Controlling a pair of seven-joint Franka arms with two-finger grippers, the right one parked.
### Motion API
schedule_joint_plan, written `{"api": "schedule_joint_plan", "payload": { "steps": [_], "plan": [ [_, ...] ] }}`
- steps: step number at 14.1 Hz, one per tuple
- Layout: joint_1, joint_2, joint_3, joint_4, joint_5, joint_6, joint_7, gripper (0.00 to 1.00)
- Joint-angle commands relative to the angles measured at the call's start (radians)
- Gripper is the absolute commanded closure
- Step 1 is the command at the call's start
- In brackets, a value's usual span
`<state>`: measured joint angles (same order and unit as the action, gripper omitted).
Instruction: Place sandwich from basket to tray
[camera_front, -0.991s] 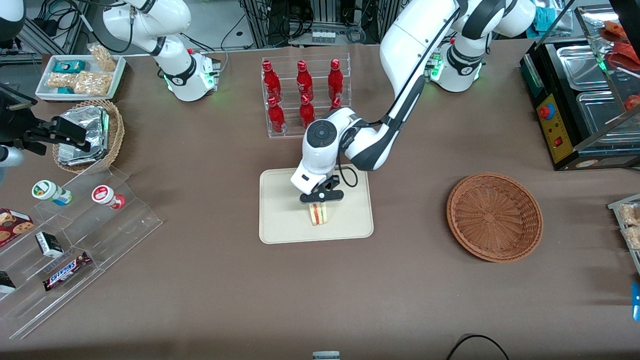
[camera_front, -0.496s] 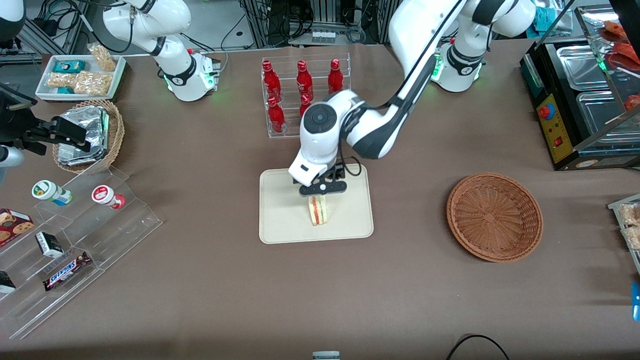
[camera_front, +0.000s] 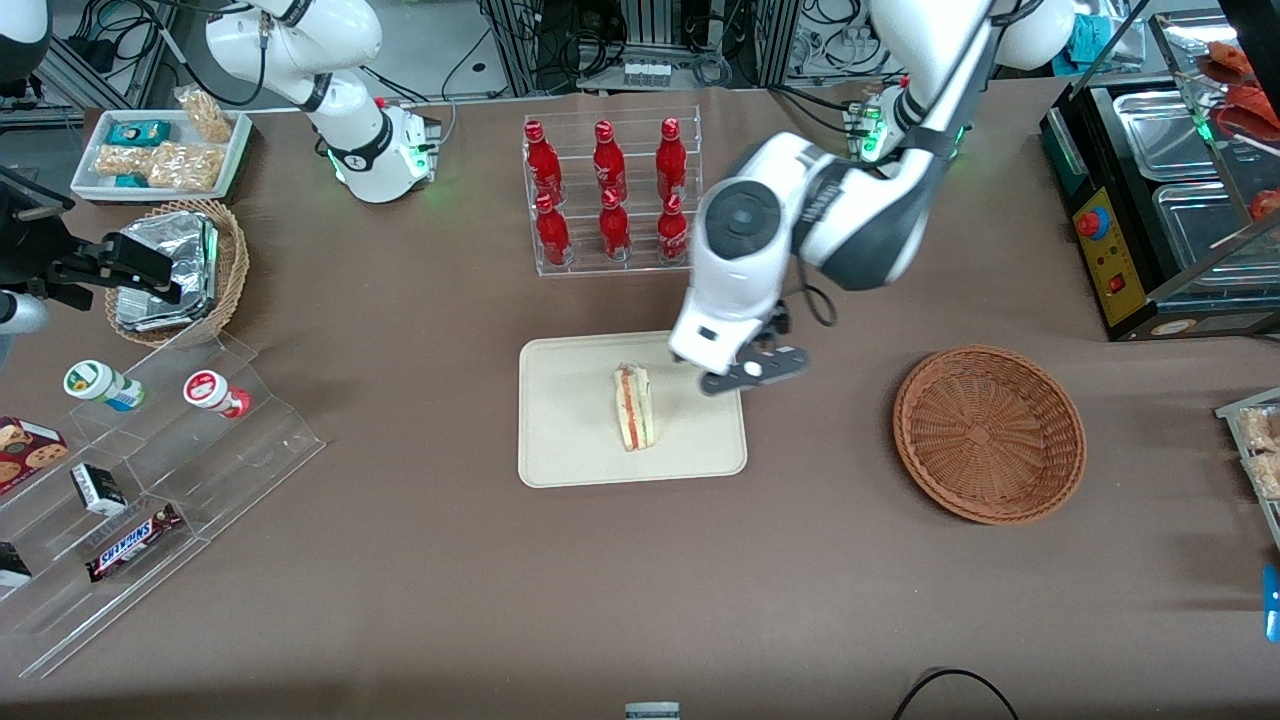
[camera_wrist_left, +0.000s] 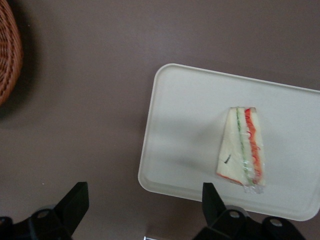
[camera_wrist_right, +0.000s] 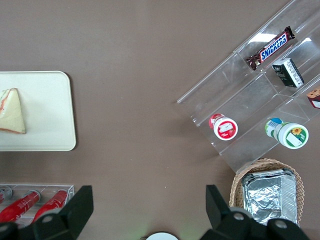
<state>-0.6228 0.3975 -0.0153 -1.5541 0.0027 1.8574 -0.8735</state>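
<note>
The sandwich lies on the cream tray, its red and green filling edge showing, with nothing touching it. My left gripper hangs open and empty above the tray's edge nearest the reddish-brown basket, which holds nothing. The left wrist view shows the gripper with its dark fingers spread wide over bare tablecloth, apart from the sandwich on the tray, and a bit of the basket. In the right wrist view the sandwich rests on the tray.
A clear rack of red bottles stands farther from the camera than the tray. Toward the parked arm's end are a tan basket of foil packets, a stepped acrylic snack shelf and a white snack tray. A food warmer stands at the working arm's end.
The gripper, which was down on the sandwich, has lifted off it and swung toward the basket. The sandwich stays on the tray.
</note>
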Motion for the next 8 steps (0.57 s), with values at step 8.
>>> {"api": "schedule_joint_plan", "payload": {
  "steps": [8],
  "plan": [
    [0.310,-0.330,-0.008,-0.277,0.008,-0.134,0.488,0.00]
  ]
}}
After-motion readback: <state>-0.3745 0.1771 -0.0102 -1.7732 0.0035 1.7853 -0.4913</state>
